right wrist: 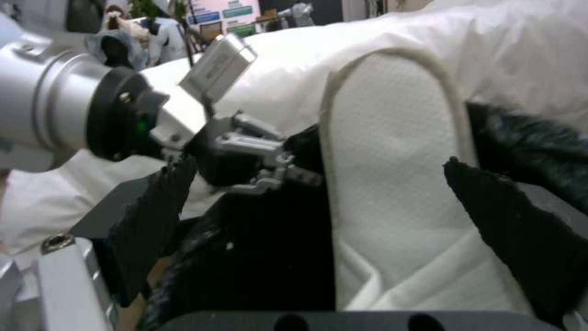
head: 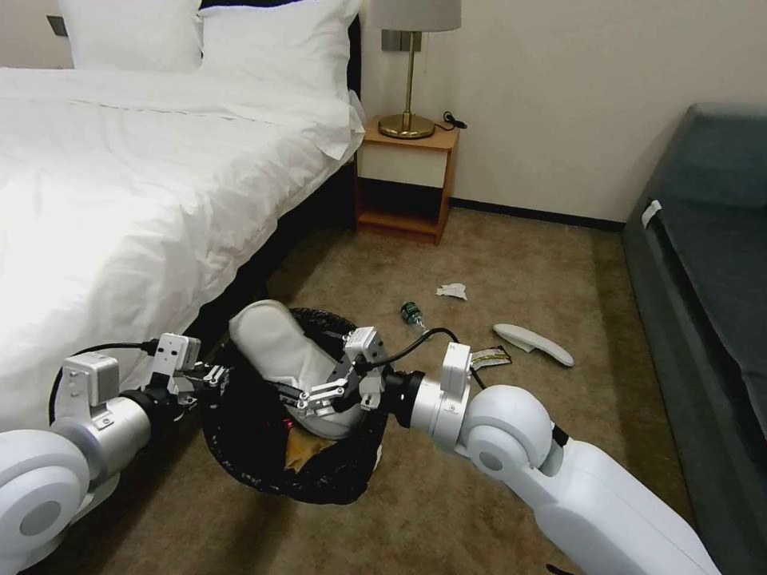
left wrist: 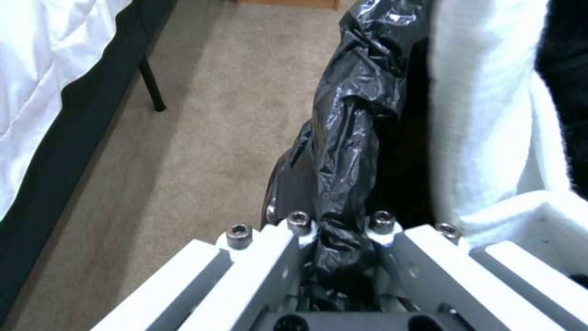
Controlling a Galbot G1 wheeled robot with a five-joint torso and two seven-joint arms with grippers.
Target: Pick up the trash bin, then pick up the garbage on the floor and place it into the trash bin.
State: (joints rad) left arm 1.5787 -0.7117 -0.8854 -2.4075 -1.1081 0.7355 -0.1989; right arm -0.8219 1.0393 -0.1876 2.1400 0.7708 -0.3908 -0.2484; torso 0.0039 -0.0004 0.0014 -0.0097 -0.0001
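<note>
From my head camera, my left gripper (head: pixel 209 375) is clamped on the near-left rim of the trash bin (head: pixel 248 447), which hangs beside the bed (head: pixel 120 200) over the carpet (head: pixel 479 495), its black liner crinkled around a wide mouth. My right gripper (head: pixel 307 397) sits over the bin's mouth with its fingers spread apart, just beside a white slipper (head: pixel 276 343) that stands on end in the bin, toe poking above the rim. Something tan and a bit of red lie deeper inside (I cannot make out what they are). On the floor beyond, well apart from the bin, lie a second slipper (head: pixel 534 343), a small green bottle (head: pixel 412 312), a crumpled tissue (head: pixel 452 291) and a snack wrapper (head: pixel 490 358); a nightstand (head: pixel 407 180) stands by the wall. From my left wrist, my left gripper (left wrist: pixel 340 248) has a fold of the black liner (left wrist: pixel 349 115) pinched between closed fingers, the slipper (left wrist: pixel 484 115) white just beside it. From my right wrist, the black pads of my right gripper (right wrist: pixel 319 216) stand apart on either side of the upright slipper (right wrist: pixel 392 184), and my left gripper (right wrist: pixel 288 172) bites the rim farther off.
</note>
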